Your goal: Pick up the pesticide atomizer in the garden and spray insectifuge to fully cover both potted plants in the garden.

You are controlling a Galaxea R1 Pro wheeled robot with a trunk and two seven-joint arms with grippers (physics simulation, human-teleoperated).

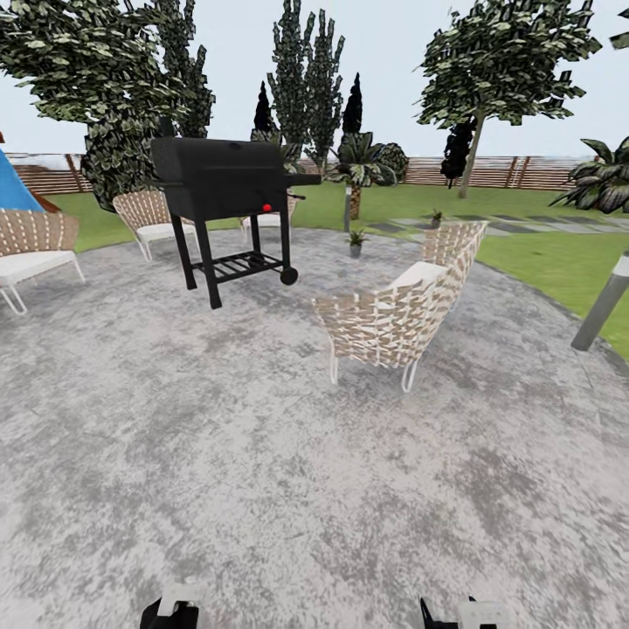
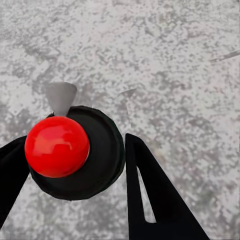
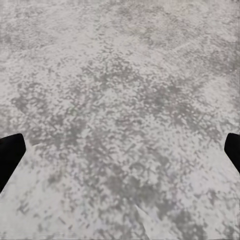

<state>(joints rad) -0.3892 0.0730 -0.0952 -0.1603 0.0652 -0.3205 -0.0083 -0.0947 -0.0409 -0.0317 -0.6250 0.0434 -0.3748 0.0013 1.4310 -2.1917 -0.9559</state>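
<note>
Two potted plants stand far ahead in the garden. One potted plant (image 1: 355, 238) sits at the far rim of the grey patio (image 1: 262, 454), past the wicker chair. The other potted plant (image 1: 435, 216) is further back by the stepping stones (image 1: 489, 224). The pesticide atomizer is in my left gripper. My left gripper (image 2: 75, 142) is holding the atomizer, with its red knob on a black disc (image 2: 57, 146), low over the paving. My right gripper (image 3: 120, 146) is open, with its fingers wide apart over bare paving.
A black grill on legs (image 1: 229, 188) stands ahead left. A wicker chair (image 1: 402, 306) stands ahead right, between me and the plants, with more chairs (image 1: 31, 249) at the left. A grey post (image 1: 603, 301) leans at the right. Lawn, trees and a fence (image 1: 515, 172) lie behind.
</note>
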